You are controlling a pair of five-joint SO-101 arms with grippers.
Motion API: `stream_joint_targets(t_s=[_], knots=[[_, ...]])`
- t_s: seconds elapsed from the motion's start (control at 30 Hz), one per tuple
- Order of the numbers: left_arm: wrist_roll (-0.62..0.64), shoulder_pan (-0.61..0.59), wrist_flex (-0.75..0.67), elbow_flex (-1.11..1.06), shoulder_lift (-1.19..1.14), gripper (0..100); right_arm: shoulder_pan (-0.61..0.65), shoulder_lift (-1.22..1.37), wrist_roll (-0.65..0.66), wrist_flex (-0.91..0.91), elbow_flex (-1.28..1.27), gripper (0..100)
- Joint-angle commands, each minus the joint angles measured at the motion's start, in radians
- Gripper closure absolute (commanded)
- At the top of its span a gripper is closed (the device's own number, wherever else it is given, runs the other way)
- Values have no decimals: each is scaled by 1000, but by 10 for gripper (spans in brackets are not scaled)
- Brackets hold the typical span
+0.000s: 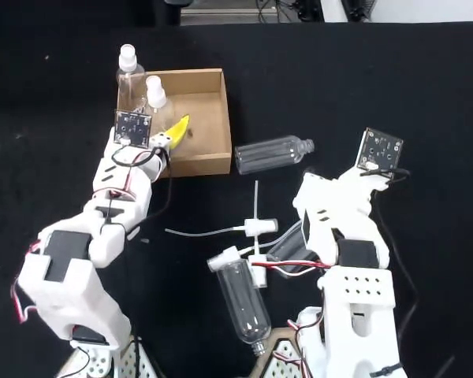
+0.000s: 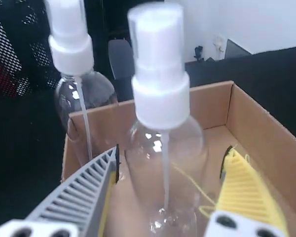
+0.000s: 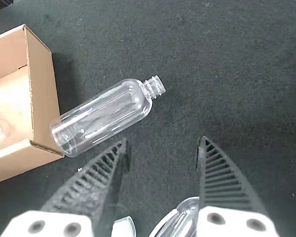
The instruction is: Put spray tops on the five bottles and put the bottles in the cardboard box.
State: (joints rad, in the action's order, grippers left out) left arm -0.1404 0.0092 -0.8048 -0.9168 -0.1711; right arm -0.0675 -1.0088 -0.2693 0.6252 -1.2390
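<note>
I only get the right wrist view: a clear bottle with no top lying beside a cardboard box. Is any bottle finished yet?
Observer: Yes, a capped bottle stands upright in the cardboard box, between the left gripper's open jaws.
Operator: Are spare tops around?
Observer: A loose spray top with a long tube lies on the black table between the arms.
Operator: More bare bottles?
Observer: Another topless bottle lies near the arm bases.
</note>
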Motion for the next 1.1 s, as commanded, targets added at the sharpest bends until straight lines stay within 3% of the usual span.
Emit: stream_joint_targets(t_s=[0.0,0.67,0.97,1.07], knots=[[0,-13,-9,4,91,685,-12,-21,-2,-29,10,797],[0,-25,-14,-105,109,686,-11,-21,-2,-29,8,797],[-6,-25,-6,-248,341,686,-11,-19,-2,-29,8,797],[-2,-31,107,-285,436,686,-11,-19,-2,-29,8,797]])
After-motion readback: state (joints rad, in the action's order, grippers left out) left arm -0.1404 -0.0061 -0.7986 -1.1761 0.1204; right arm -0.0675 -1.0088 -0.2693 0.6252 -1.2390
